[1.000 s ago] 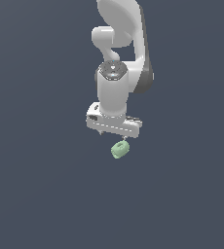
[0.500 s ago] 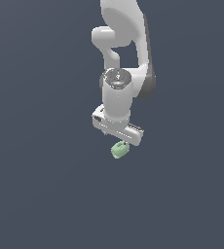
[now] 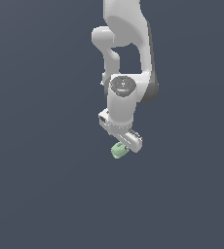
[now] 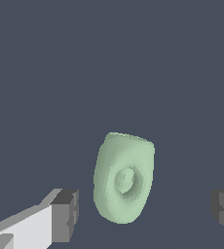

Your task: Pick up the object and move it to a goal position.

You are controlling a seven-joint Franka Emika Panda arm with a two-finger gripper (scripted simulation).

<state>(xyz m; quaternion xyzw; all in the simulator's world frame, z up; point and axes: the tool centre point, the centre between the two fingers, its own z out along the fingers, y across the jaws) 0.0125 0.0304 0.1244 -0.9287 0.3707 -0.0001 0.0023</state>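
Note:
The object (image 3: 118, 150) is a small pale mint-green rounded block lying on the dark grey floor. In the wrist view the object (image 4: 124, 178) shows a round dent in its upward face. My white gripper (image 3: 120, 144) hangs directly above it, its body partly covering the block in the exterior view. In the wrist view the gripper (image 4: 145, 211) is open: its dark fingertips (image 4: 65, 214) stand wide apart on either side of the block, neither touching it.
The white arm (image 3: 126, 58) rises from the gripper toward the top of the exterior view. Plain dark grey floor (image 3: 46, 185) surrounds the block on all sides.
The arm has lowered and turned its wrist over the block. The gripper now sits closer to the block and partly covers it. The block has not moved.

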